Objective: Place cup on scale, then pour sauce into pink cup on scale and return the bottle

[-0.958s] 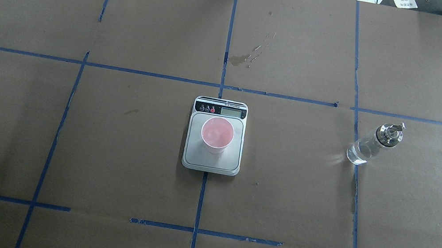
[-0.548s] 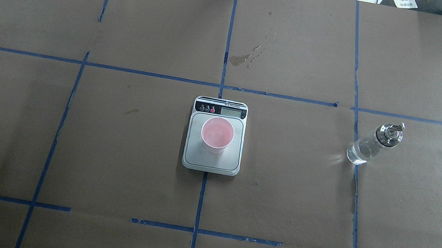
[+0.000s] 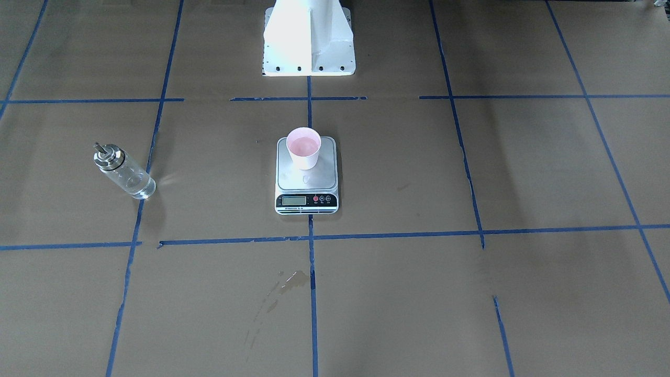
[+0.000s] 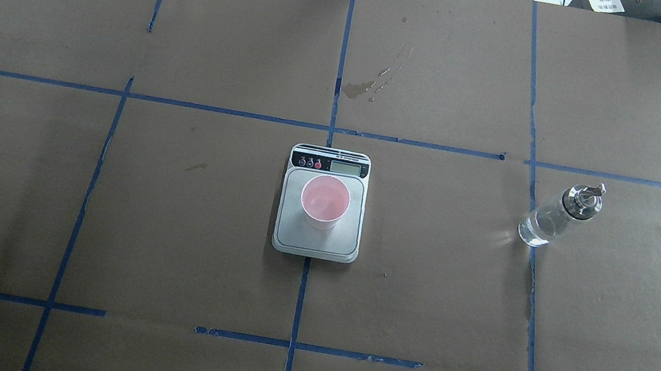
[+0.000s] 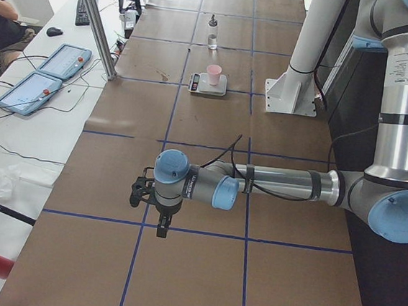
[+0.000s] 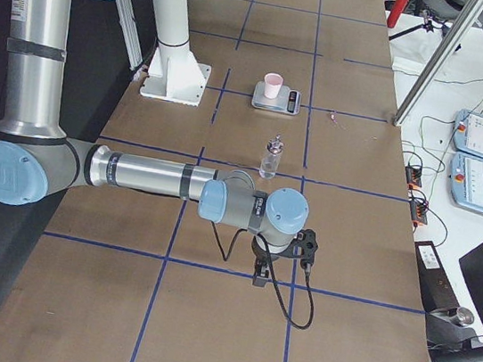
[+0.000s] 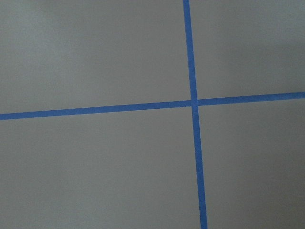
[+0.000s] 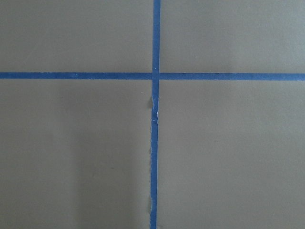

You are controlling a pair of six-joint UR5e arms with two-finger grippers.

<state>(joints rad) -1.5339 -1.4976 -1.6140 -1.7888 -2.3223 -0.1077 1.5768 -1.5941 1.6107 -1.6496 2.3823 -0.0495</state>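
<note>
The pink cup [image 4: 325, 201] stands upright on the silver scale [image 4: 349, 237] at the table's middle, also in the front view [image 3: 303, 148]. The clear glass bottle [image 4: 557, 217] with its metal spout stands on the table to the right of the scale, apart from it, with clear sauce [image 4: 536, 230] in its lower part. My left gripper [image 5: 161, 225] and right gripper [image 6: 259, 278] show only in the side views, each pointing down over tape crossings far from the scale. I cannot tell whether they are open or shut.
The robot's white base [image 3: 309, 36] stands at the table's near edge in front of the scale. A dried stain [image 4: 374, 82] marks the brown paper beyond the scale. Tablets [image 5: 45, 73] and cables lie on the side bench.
</note>
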